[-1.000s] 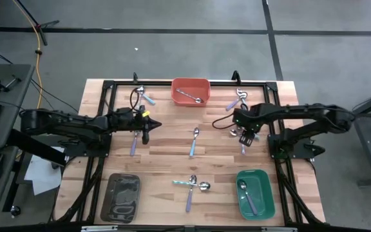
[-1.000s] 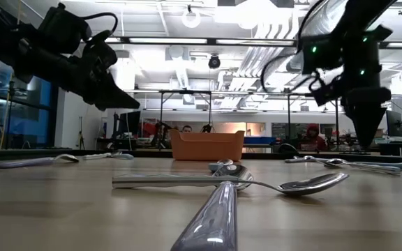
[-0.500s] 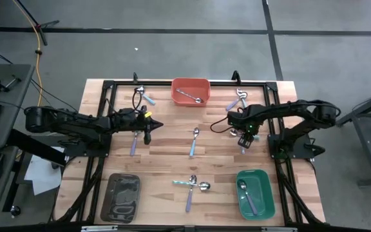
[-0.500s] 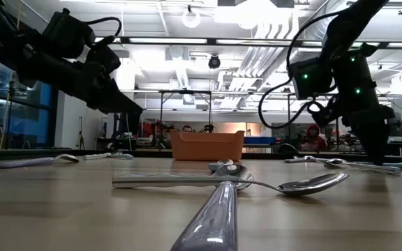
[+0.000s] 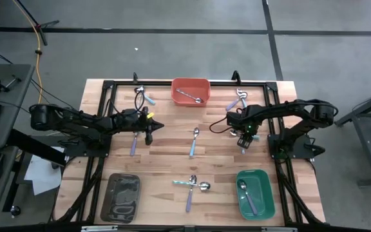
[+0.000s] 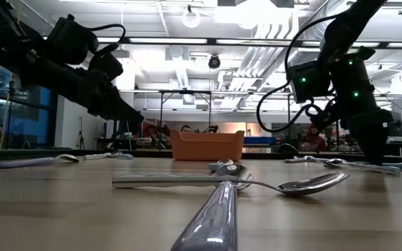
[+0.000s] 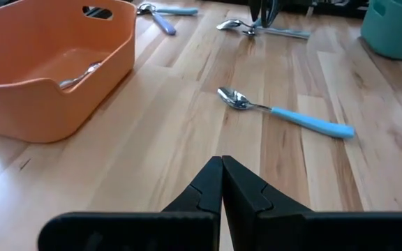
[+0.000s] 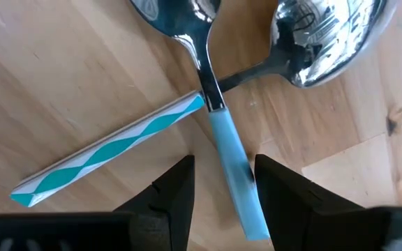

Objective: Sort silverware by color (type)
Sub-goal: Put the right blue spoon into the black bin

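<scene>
Right wrist view alone shows the right gripper [image 8: 222, 183], jaws apart, straddling a blue-handled spoon [image 8: 229, 157] crossing a striped one [image 8: 110, 153]. Left wrist view shows the left gripper [image 7: 222, 167] with jaws together above the counter [image 7: 187, 125].

No words, numbers, labels or signs could be read anywhere, not on the spoons, the trays, the bench or in the room behind it.

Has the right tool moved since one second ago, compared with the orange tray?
Yes. In the high view the right tool barely shifted; in the low view it has come down to the table, open over a blue-handled spoon.
</scene>
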Robot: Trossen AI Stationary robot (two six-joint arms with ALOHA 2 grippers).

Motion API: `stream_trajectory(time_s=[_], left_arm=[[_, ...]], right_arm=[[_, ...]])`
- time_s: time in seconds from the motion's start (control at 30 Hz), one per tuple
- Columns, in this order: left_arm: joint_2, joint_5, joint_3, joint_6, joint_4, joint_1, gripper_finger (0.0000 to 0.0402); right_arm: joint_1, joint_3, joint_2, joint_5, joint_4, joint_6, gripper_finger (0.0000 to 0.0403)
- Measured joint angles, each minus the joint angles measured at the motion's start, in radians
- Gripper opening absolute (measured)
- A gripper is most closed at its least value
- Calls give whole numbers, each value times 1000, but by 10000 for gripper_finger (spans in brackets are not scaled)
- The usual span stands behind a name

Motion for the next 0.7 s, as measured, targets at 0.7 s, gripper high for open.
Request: stream_trajectory(time_s=[0.7], left_arm=[[0,26,0,25,37,0,0]], right_arm=[[-70,0,-1,0,0,0,29]])
